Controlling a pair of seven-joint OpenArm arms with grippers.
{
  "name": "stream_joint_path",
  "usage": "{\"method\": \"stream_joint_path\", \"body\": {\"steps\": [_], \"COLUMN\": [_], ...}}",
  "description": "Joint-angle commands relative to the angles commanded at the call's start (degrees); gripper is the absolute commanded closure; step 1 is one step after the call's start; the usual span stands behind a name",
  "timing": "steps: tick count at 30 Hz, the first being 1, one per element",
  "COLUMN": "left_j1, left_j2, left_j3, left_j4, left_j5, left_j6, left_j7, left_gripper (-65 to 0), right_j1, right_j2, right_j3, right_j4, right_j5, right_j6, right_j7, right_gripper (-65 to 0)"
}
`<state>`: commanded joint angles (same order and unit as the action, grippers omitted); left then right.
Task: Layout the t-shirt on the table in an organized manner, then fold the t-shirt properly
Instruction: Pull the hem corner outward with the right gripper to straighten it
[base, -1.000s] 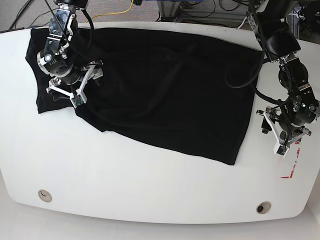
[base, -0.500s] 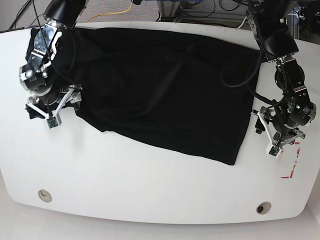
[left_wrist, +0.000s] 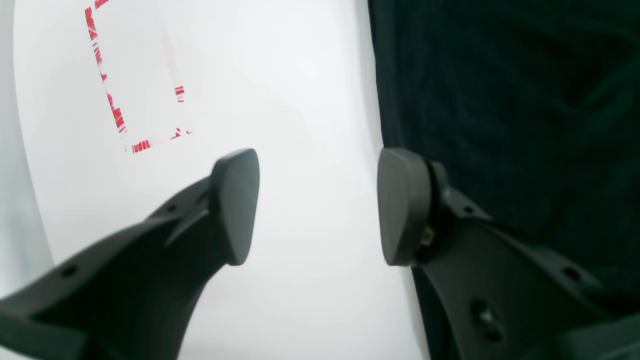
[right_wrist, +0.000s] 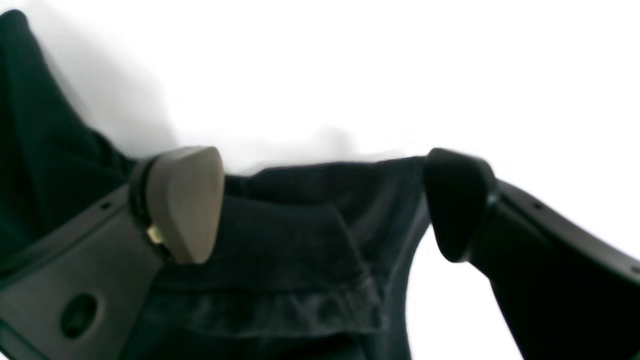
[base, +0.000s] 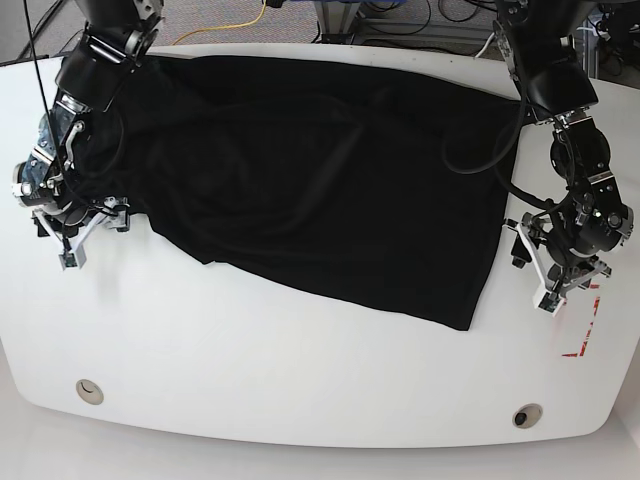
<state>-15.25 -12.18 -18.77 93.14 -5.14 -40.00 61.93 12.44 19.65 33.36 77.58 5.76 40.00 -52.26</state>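
The black t-shirt (base: 330, 180) lies spread across the white table (base: 300, 380), with folds near its middle and its lower hem slanting down to the right. My right gripper (base: 88, 240) hovers at the shirt's left end. In the right wrist view this gripper (right_wrist: 320, 205) is open, with a folded, hemmed sleeve edge of the t-shirt (right_wrist: 300, 250) between its fingers. My left gripper (base: 528, 272) is just off the shirt's right edge. In the left wrist view it (left_wrist: 320, 205) is open over bare table (left_wrist: 300, 75), the t-shirt (left_wrist: 500, 100) beside one finger.
A broken red rectangle marking (base: 580, 340) sits on the table right of my left gripper, also seen as the red marking (left_wrist: 120, 100). Two round grommet holes (base: 90, 390) (base: 527, 415) lie near the front edge. Cables hang behind the table's far edge.
My right gripper has swung left, from over the sleeve out to the shirt's left end. The left gripper has shifted slightly left toward the shirt's right edge. Both stay open.
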Motion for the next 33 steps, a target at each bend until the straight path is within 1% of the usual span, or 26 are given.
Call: {"method": "stream_joint_path", "body": {"steps": [6,11,15,18,20,21,24,25,29,30,31,33], "left_j1": [0.0,0.0,0.0,0.0,-0.1,-0.1,-0.2,-0.2,-0.4,-0.4,-0.4,-0.4], "left_j2": [-0.1,-0.3,-0.3,-0.2,-0.2,-0.2,-0.2,-0.2,-0.2,-0.2,-0.2,-0.2], "left_j3": [0.0,0.0,0.0,0.0,0.0,0.0,0.0,0.0,0.0,0.0,0.0,0.0], "left_j4": [0.0,0.0,0.0,0.0,0.0,0.0,0.0,0.0,0.0,0.0,0.0,0.0], "left_j5": [0.0,0.0,0.0,0.0,0.0,0.0,0.0,0.0,0.0,0.0,0.0,0.0], "left_j6": [0.0,0.0,0.0,0.0,0.0,0.0,0.0,0.0,0.0,0.0,0.0,0.0], "left_j7": [0.0,0.0,0.0,0.0,0.0,0.0,0.0,0.0,0.0,0.0,0.0,0.0], "left_gripper": [-34.6,-34.6,-34.6,-34.6,-34.6,-34.6,-34.6,-34.6,-34.6,-34.6,-34.6,-34.7], "right_j1": [-3.8,-7.6,-9.9,-10.9,-11.5,-11.9,-12.0,-12.0,-12.0,-12.0,-11.9,-11.8], "right_j2": [-0.4,-2.9,-3.8,-5.3,-5.8,-6.0,-6.2,-6.2,-6.2,-6.2,-6.2,-6.2], "right_j3": [0.0,0.0,0.0,0.0,0.0,0.0,0.0,0.0,0.0,0.0,0.0,-0.2], "right_j4": [2.1,8.1,12.1,14.5,15.4,15.8,15.7,15.6,15.6,15.6,15.6,15.6], "right_j5": [0.1,0.1,0.0,0.0,0.0,0.0,0.0,0.1,0.1,0.1,0.1,0.1], "right_j6": [0.00,0.00,0.00,0.00,0.00,0.00,0.00,0.00,0.00,0.00,0.00,0.00], "right_j7": [0.0,-0.4,-2.8,-3.4,-3.5,-3.5,-3.5,-3.5,-3.5,-3.5,-3.5,-3.5], "right_gripper": [-60.6,-60.6,-60.6,-59.8,-56.9,-52.8,-44.1,-40.0,-28.1,-23.1,-21.2,-14.0]}}
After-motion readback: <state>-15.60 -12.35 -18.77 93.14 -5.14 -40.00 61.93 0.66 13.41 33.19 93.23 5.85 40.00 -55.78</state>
